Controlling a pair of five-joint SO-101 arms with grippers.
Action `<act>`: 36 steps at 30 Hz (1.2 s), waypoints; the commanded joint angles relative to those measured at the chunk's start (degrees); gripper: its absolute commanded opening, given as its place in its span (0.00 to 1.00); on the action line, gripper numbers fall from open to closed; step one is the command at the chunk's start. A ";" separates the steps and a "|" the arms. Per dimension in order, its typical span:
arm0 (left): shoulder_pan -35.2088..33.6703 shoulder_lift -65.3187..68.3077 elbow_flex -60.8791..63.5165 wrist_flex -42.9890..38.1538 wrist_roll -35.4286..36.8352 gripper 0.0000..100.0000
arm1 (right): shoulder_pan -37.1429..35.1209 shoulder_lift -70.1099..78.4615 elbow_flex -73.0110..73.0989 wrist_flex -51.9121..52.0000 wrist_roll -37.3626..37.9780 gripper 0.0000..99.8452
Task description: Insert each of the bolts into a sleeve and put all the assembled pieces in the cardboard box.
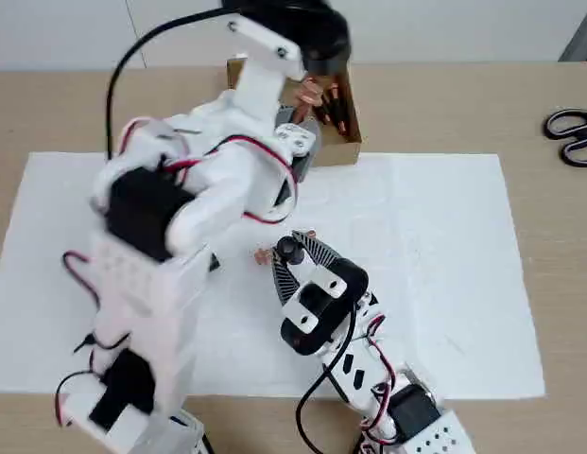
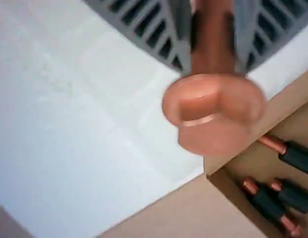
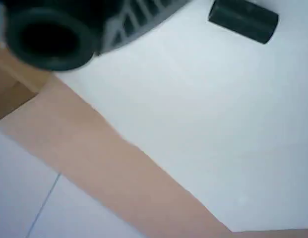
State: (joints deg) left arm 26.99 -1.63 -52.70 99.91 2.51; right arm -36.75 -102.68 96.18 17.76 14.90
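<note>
Now | left gripper clamps bolt just beside cardboard box rim | right gripper grasps sleeve, apart from box | risk: bolt boxed unsleeved if released.

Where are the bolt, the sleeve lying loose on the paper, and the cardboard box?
bolt (image 2: pixel 213 111): left wrist view, on its round head.
loose sleeve (image 3: pixel 243 21): right wrist view, on its side.
cardboard box (image 1: pixel 339 150): high view, on its front wall.

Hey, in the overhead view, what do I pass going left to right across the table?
The left arm → right tool gripping a black sleeve → scissors. The cardboard box overlaps the arms, so it is left out.
</note>
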 commanded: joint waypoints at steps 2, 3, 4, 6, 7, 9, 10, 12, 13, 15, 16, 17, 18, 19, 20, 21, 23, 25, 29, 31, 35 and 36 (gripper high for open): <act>0.35 -9.93 -1.98 0.09 0.79 0.01 | -0.40 -1.27 0.26 0.13 0.53 0.00; 0.26 -11.52 -1.98 0.09 0.79 0.01 | -0.40 -1.27 0.26 0.13 0.53 0.00; 0.09 -13.19 -1.98 0.09 0.79 0.01 | -0.40 -1.27 0.26 0.13 0.53 0.00; -0.09 -15.91 -1.89 0.09 0.79 0.01 | 0.31 -1.36 0.09 -0.04 0.44 0.00; -0.09 -17.05 -1.89 0.18 0.79 0.01 | 1.01 -1.36 0.09 -0.84 0.18 0.00; -0.09 -19.34 -1.89 0.18 0.79 0.01 | 3.82 -1.36 0.09 -4.00 -2.73 0.00; -0.09 -20.22 -1.89 0.09 0.79 0.01 | 5.23 -1.36 0.09 -5.14 -5.10 0.00; -0.09 -22.33 -1.89 0.09 0.88 0.01 | 7.43 -1.27 0.09 -5.76 -9.14 0.00; -0.18 -23.65 -1.89 0.09 0.88 0.01 | 8.22 -1.27 0.26 -5.67 -10.29 0.00; -0.18 -26.81 -1.89 0.09 0.88 0.01 | 8.84 -1.27 0.09 -4.18 -10.46 0.00; -0.18 -28.31 -1.89 0.18 0.88 0.01 | 8.92 -1.27 0.09 -3.47 -10.55 0.00; -0.18 -29.63 -1.89 0.26 0.70 0.01 | 8.92 -1.27 0.09 -2.95 -10.64 0.00; -0.18 -30.95 -1.63 0.35 0.62 0.01 | 8.75 -1.27 0.00 -2.95 -10.73 0.00; -0.26 -32.26 -0.31 0.35 0.62 0.01 | 8.48 -1.27 0.00 -3.30 -10.73 0.00; -0.88 -33.67 1.80 0.44 0.62 0.01 | 7.87 -1.27 -0.18 -3.47 -10.73 0.00; -2.55 -35.43 5.05 0.44 0.62 0.01 | 6.99 -1.27 -0.88 -3.30 -10.73 0.00; -7.65 -39.65 14.46 0.44 0.53 0.01 | 5.05 -1.27 -2.64 -3.12 -10.73 0.00; -12.40 -44.48 25.89 -0.09 0.53 0.01 | 4.09 -1.27 -4.13 -2.95 -10.55 0.00; -15.03 -53.89 47.52 -14.24 0.79 0.01 | 4.18 -1.19 -3.60 -1.19 -10.37 0.00; -14.68 -58.64 57.54 -25.85 0.97 0.01 | 3.91 -1.19 -2.64 -0.31 -10.37 0.00; -14.59 -66.46 78.64 -50.81 7.03 0.01 | 4.18 -1.19 -2.37 -0.22 -10.37 0.00; -14.07 -68.04 83.30 -55.82 10.64 0.01 | 4.18 -1.27 -2.37 -0.22 -10.37 0.00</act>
State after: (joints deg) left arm 12.75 -65.36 16.40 63.34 6.81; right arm -32.44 -102.86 95.38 17.49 4.79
